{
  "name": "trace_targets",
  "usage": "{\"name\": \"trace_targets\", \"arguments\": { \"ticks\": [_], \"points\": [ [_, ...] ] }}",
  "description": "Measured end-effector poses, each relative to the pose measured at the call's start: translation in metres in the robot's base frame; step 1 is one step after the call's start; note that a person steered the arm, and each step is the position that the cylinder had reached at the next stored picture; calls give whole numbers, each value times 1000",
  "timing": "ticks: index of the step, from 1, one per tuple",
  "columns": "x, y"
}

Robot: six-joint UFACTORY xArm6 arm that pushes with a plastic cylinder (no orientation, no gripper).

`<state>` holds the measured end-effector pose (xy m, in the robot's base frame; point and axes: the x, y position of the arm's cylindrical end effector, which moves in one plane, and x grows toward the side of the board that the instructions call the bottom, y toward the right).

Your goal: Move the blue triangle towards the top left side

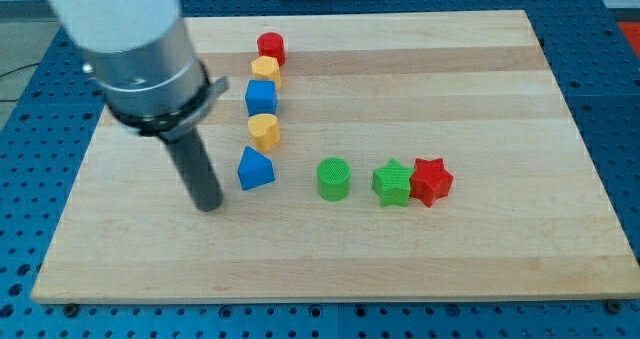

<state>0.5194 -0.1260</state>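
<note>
The blue triangle (255, 169) lies on the wooden board (480, 99), left of centre. My tip (209, 206) rests on the board just to the left of it and slightly lower in the view, a small gap apart. Above the triangle a column of blocks runs toward the view's top: a yellow heart (263, 131), a blue cube (261, 97), a yellow block (265, 70) and a red cylinder (271, 47).
A green cylinder (333, 178), a green star (392, 184) and a red star (431, 181) stand in a row right of the triangle. The arm's grey body (140, 49) covers the board's top left part.
</note>
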Motion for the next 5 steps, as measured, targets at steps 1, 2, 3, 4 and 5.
{"name": "trace_targets", "arguments": {
  "ticks": [1, 2, 3, 4, 5],
  "points": [
    [0, 35],
    [0, 39],
    [0, 74],
    [-9, 80],
    [-16, 59]
  ]
}}
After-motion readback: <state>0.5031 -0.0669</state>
